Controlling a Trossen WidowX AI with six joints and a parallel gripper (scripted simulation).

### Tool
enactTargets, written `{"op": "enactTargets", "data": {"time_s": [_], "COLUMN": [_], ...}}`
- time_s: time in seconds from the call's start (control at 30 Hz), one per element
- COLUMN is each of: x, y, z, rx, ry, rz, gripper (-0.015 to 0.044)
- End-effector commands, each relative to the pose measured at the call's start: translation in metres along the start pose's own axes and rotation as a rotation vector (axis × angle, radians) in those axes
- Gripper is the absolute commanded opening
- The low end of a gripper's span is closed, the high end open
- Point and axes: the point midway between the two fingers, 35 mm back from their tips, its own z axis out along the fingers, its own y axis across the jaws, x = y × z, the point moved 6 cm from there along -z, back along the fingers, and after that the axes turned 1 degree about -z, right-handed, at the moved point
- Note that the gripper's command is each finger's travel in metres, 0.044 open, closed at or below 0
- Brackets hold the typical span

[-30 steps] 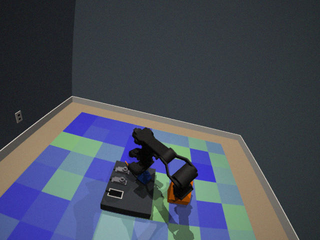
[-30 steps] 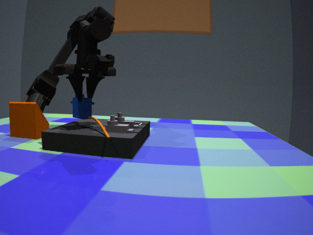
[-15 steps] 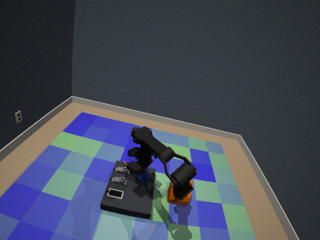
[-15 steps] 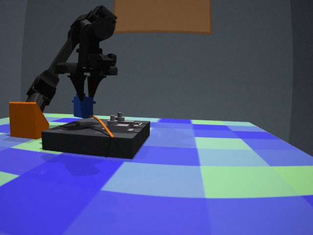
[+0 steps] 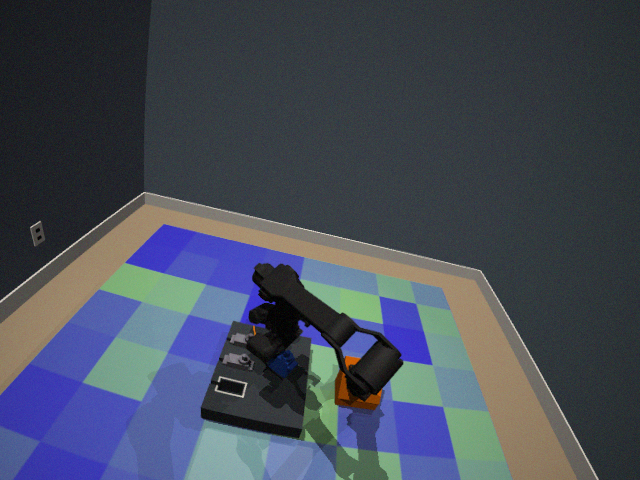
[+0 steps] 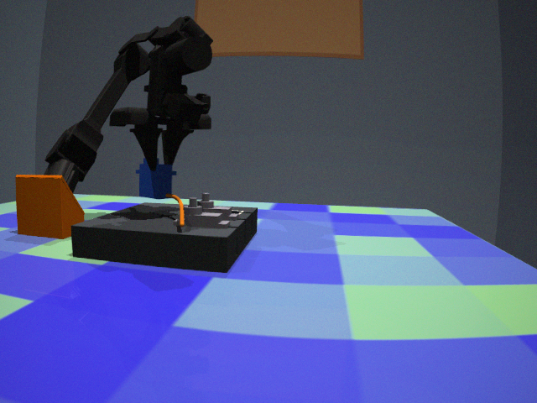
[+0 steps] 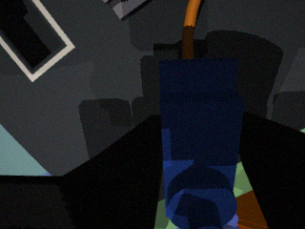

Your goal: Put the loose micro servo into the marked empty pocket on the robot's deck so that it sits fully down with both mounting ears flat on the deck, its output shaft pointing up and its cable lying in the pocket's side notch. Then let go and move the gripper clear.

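floor mat: blue-and-green checkered floor mat (image 5: 155,361), tan border, grey skirting round it.
deck: flat dark grey rectangular deck block (image 5: 268,413) lying on the mat near its middle, just left of the arm's base.
marked pocket: white-outlined rectangular empty pocket (image 5: 230,386) near the deck's front-left corner; in the wrist view it sits at the upper left (image 7: 29,29), nothing inside it, small notch on its left side.
seated servos: two grey seated servos along the deck's left edge behind the pocket, one mid-edge (image 5: 241,359), one toward the back-left corner (image 5: 240,337); ears flat on deck, shafts up (image 6: 205,197).
cable: orange curved cable (image 6: 178,209) arching from the servo down to the deck top; in the wrist view it leaves the servo's far end (image 7: 193,10).
micro servo: dark blue box-shaped micro servo (image 6: 155,182) lifted off the deck, hanging above its back-right part, well apart from the pocket; output shaft faces the wrist camera (image 7: 198,213), ears sticking out either side.
gripper: black parallel-jaw gripper (image 6: 159,162) pointing straight down, clamped on the blue servo's upper body, one finger on each side (image 7: 109,185).
arm: black six-joint arm (image 5: 315,310) reaching from right to over the deck.
base: orange wedge-shaped base block (image 5: 343,395) off the deck's right edge, on the mat.
wall: dark grey wall, tan rectangular panel (image 6: 277,28) up high; wall outlet (image 5: 37,233) at far left.
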Motion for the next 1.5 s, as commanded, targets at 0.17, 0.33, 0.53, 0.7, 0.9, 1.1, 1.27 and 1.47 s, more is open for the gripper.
{"op": "enactTargets", "data": {"time_s": [0.17,0.33,0.53,0.7,0.9,1.1,1.27,1.47], "x": [0.025,0.037,0.037,0.037,0.037,0.037,0.035,0.019], "y": [0.043,0.063,0.063,0.063,0.063,0.063,0.064,0.074], "z": [-0.001,-0.001,-0.001,-0.001,-0.001,-0.001,-0.001,-0.002], "rx": [-0.007,-0.008,-0.008,-0.008,-0.008,-0.008,-0.008,-0.008], "ry": [-0.003,-0.003,-0.003,-0.003,-0.004,-0.005,-0.005,-0.006], "rz": [0.005,0.005,-0.048,-0.207,-0.414,-0.534,-0.534,-0.535], "gripper": [0.0,0.0,0.0,0.0,0.0,0.0,0.0,0.0]}}
